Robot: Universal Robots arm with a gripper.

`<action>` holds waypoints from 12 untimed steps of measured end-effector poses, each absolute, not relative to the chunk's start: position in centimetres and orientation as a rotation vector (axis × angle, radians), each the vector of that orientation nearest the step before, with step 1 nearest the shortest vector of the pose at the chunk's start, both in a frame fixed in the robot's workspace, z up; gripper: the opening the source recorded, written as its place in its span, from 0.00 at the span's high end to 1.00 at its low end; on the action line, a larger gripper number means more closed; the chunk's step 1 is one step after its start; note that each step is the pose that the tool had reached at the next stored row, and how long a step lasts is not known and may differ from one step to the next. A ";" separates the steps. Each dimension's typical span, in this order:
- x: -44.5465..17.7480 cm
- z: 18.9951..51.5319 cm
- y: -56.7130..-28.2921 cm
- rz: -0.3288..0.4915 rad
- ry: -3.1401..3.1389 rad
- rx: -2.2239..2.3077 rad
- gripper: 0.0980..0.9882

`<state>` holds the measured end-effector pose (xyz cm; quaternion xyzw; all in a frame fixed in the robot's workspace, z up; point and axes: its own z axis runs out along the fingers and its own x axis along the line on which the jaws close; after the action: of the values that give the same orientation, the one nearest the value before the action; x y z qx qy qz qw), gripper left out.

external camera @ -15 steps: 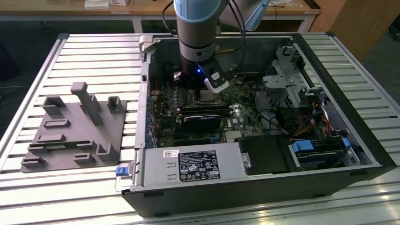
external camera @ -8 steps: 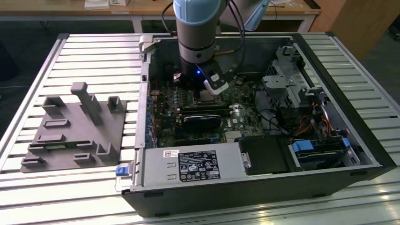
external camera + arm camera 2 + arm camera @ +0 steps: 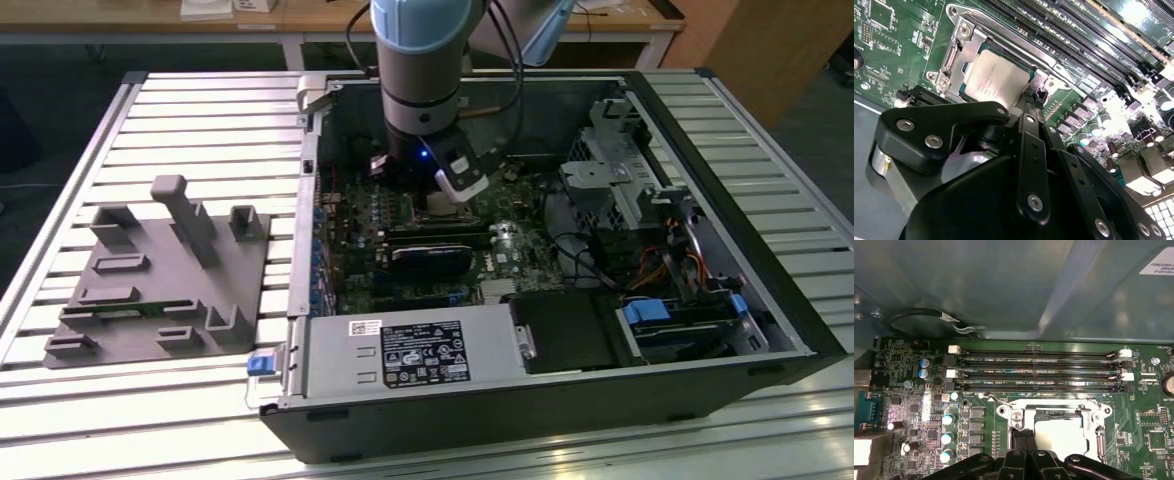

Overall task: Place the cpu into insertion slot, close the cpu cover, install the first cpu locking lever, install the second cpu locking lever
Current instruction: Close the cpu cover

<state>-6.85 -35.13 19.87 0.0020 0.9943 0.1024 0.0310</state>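
Lying flat in the insertion slot [image 3: 951, 65], in the second wrist view: the cpu [image 3: 996, 80], small and square. Seems framed by the shiny cpu cover [image 3: 1097, 432], let down around its edges. Looks light, thin and stiff, smooth on top, and likely easy to hurt. Best held by the side edges only.

Pressed together, with nothing seen between: the black fingers [image 3: 1017, 442] of the hand [image 3: 1024, 434], tips right at the slot's rim.

All around, a green board [image 3: 929, 405] packed with tiny parts, so little room to wiggle.

In the middle of the exterior view, an open computer case [image 3: 747, 290] on a ribbed metal bench [image 3: 200, 110]. At the exterior view's left, a grey holder [image 3: 160, 280].
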 end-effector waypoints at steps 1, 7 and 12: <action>-6.8 19.9 -35.1 0.314 3.064 0.006 0.99; -6.3 19.9 -35.1 0.293 3.066 0.006 0.99; -5.6 20.0 -35.1 0.262 3.069 0.005 0.99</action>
<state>-5.55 -35.07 19.96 0.0015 0.9959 0.0850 0.0305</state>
